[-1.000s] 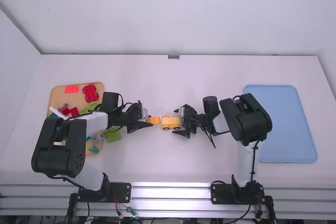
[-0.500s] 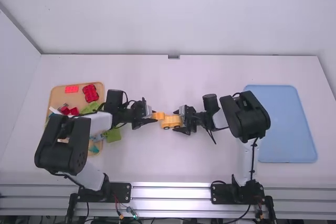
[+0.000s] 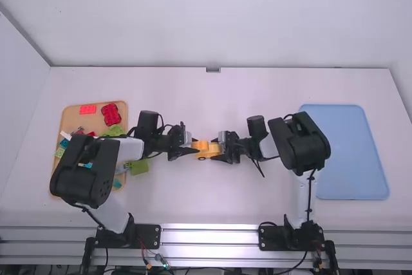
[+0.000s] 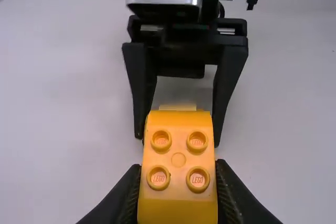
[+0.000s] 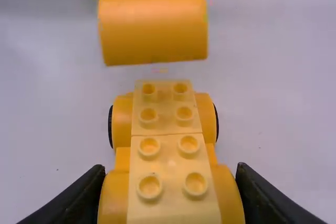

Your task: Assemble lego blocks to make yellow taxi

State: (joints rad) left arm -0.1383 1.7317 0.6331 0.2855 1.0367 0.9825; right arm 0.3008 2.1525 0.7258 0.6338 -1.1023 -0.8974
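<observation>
A yellow wheeled base (image 5: 165, 156), studs facing up, is clamped in the right tool (image 5: 170, 168) near the middle of the tabletop (image 3: 257, 210). Above its end nearer the left arm — and apart from it in the right wrist view — hangs a four-studded yellow block (image 4: 178, 148), pinched in the left tool (image 4: 178, 165). The build appears well along: the base has black tyres (image 5: 216, 121) at that end, while the block, likely the cab or roof, remains to be lined up and pressed on. That joint may be the last one needed for the taxi. On the left arm's side, a tan tray (image 3: 68, 118) carries loose pieces, among them a red block (image 3: 111, 114); beyond the right arm lies a blue tray (image 3: 354, 152) — possibly the finished car's destination.
</observation>
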